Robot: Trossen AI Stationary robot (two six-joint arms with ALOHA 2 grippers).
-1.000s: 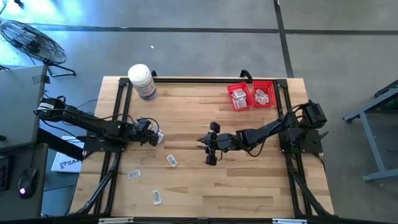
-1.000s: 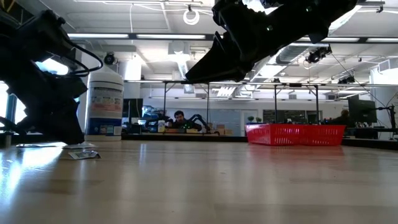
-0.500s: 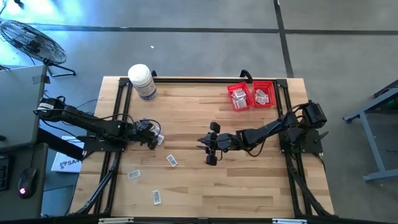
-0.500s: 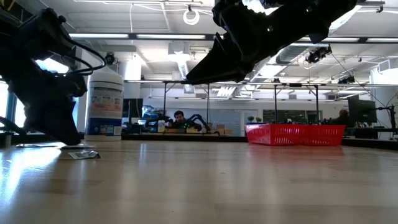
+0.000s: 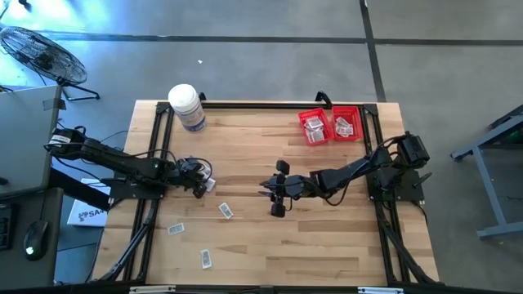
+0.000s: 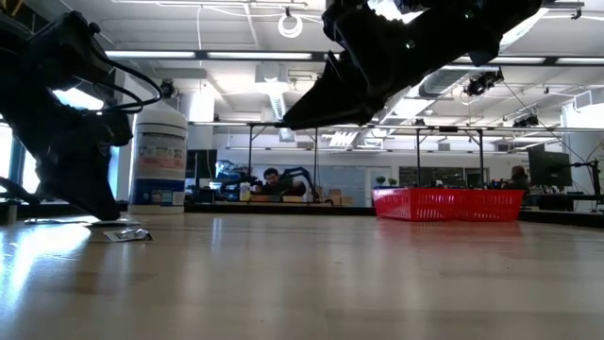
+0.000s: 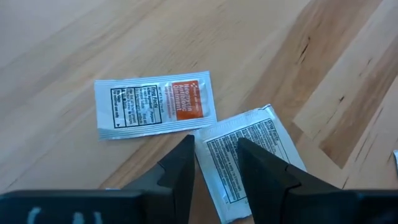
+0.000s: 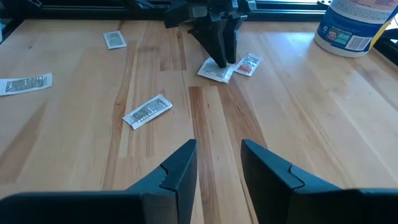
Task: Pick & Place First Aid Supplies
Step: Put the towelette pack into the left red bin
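Several small white packets lie flat on the wooden table. A white packet (image 7: pixel 249 155) and a packet with a red mark (image 7: pixel 155 106) lie side by side at the left. My left gripper (image 5: pixel 204 181) points down over the white packet (image 8: pixel 216 70), open. Its fingers (image 7: pixel 180 168) stand on either side of the packet's near edge. My right gripper (image 5: pixel 278 189) hovers open and empty over the table's middle. Further packets lie toward the near edge (image 5: pixel 225 211), (image 5: pixel 175 229), (image 5: pixel 206 259). My left gripper comes at the white packet from above, with one fingertip (image 7: pixel 261 165) over the packet's face and the other beside its corner (image 7: pixel 198 135). The packet lies flat on the table. I cannot tell whether the fingertips touch it.
A large white bottle (image 5: pixel 186 106) stands at the far left. Two red mesh baskets (image 5: pixel 313 128), (image 5: pixel 345 123) holding packets stand at the far right. A black frame runs along the table's far and side edges. Bare wood lies between the two grippers.
My left arm has shifted slightly in the low view, staying low over the two packets. The white packet under my left gripper has shifted slightly; the others lie where they were.
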